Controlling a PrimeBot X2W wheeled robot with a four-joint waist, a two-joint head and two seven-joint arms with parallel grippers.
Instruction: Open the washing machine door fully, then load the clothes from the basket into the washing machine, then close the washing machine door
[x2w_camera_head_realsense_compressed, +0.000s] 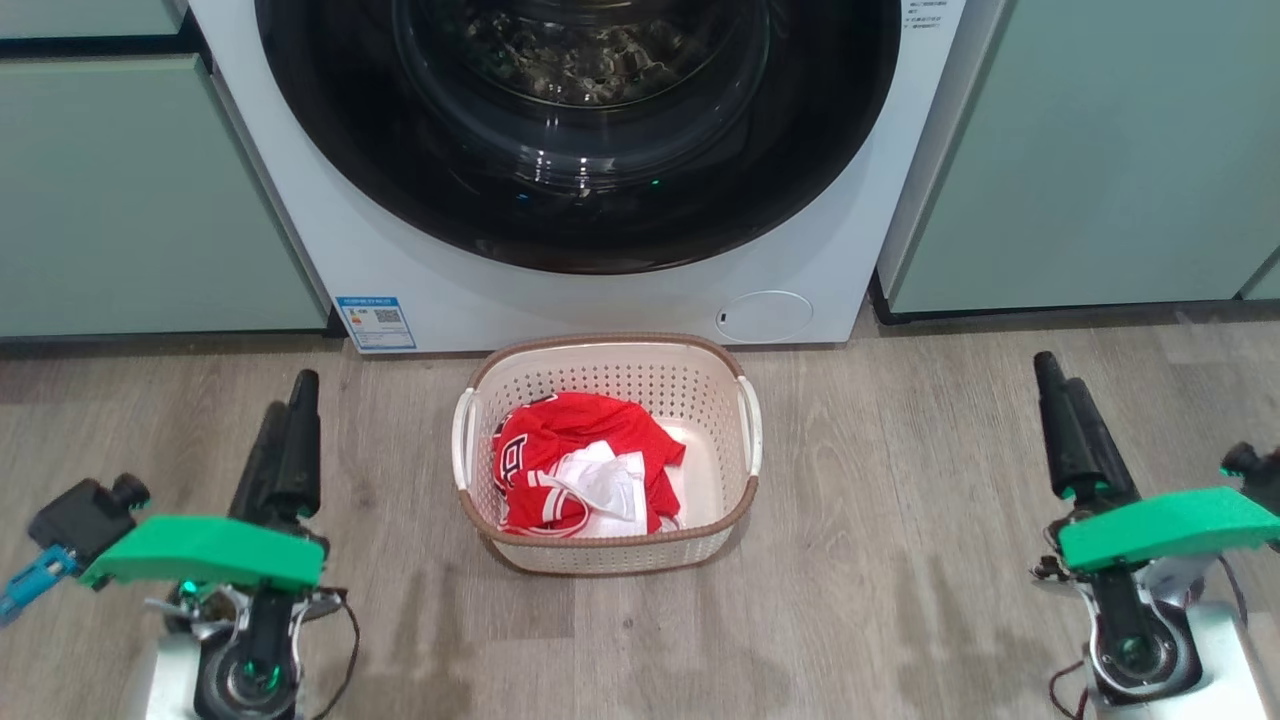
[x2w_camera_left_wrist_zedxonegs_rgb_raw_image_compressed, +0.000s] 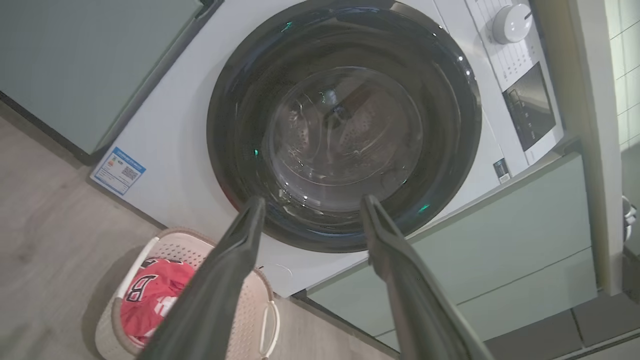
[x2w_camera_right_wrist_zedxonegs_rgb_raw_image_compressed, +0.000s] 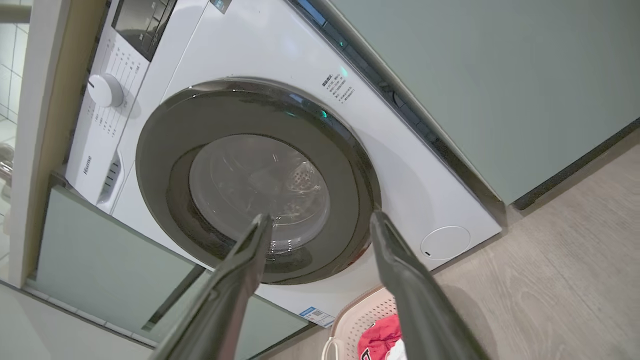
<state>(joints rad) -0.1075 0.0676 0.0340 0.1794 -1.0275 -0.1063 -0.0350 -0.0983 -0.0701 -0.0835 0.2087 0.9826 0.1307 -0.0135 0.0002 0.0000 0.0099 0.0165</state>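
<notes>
Washing machine door (x2w_camera_head_realsense_compressed: 580, 130) shut flush against the white washing machine (x2w_camera_head_realsense_compressed: 420, 290), glass bowl facing out. Basket (x2w_camera_head_realsense_compressed: 610, 345) on the floor (x2w_camera_head_realsense_compressed: 900, 520) directly in front of the machine, near its base, with the clothes (x2w_camera_head_realsense_compressed: 570, 440) bundled inside toward its left. Left gripper (x2w_camera_head_realsense_compressed: 290, 400) and right gripper (x2w_camera_head_realsense_compressed: 1060, 375) flank the basket, well apart from it, fingers spread and holding nothing.

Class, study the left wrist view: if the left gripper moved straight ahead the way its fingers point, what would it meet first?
Most likely the closed washing machine door, near the lower edge of its glass. The left gripper, open, aims there; nothing shows between them, though depth is unclear.
</notes>
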